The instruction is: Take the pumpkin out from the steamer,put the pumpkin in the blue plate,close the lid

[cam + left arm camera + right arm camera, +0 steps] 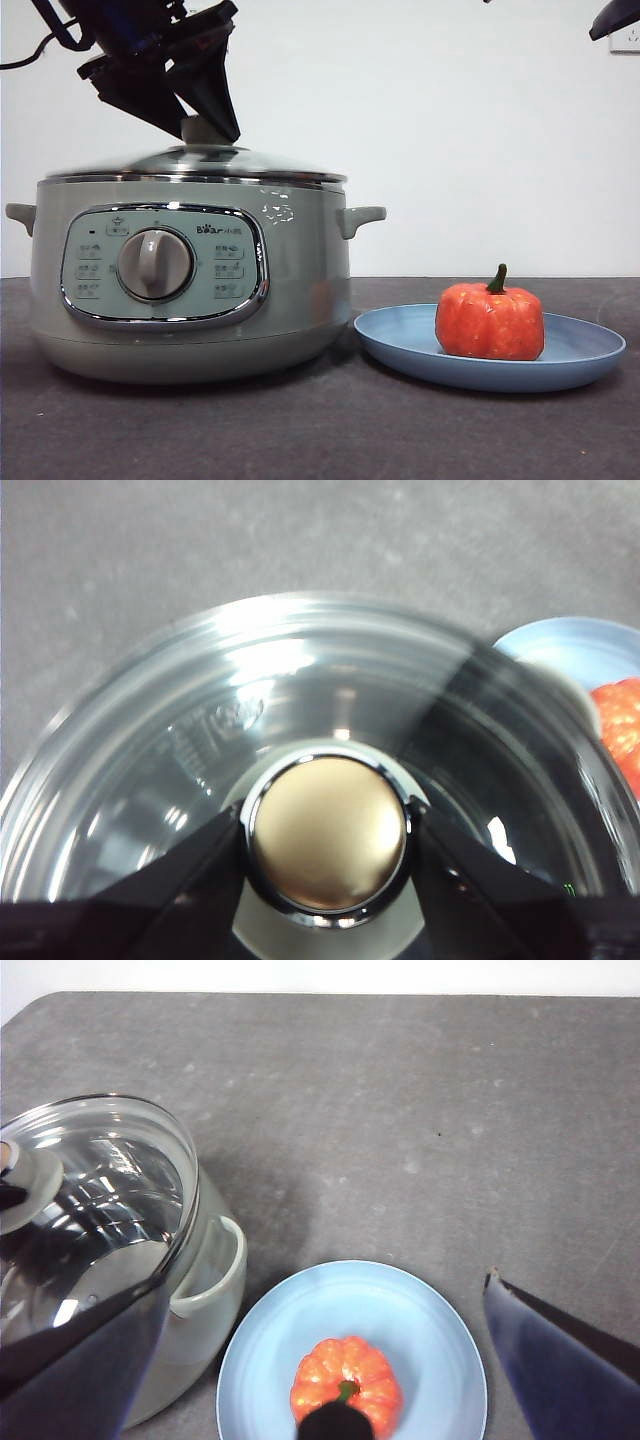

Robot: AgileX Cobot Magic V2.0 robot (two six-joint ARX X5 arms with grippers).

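The pale green steamer [200, 330] stands at the left, and the glass lid [220, 160] lies on its rim, slightly blurred. My left gripper [205, 128] comes down from the upper left and is shut on the lid's knob [328, 830], one jaw on each side. To the right of the pot, the orange pumpkin [490, 322] sits upright in the blue plate [590, 350]. My right gripper [325, 1285] hangs open high above the plate [430, 1340] and the pumpkin [345, 1385], touching nothing. In the front view it shows only as a dark tip [615, 15].
A dark grey cloth covers the table [320, 430], and a white wall stands behind. The steamer's side handle [215, 1270] points toward the plate, with a narrow gap between pot and plate.
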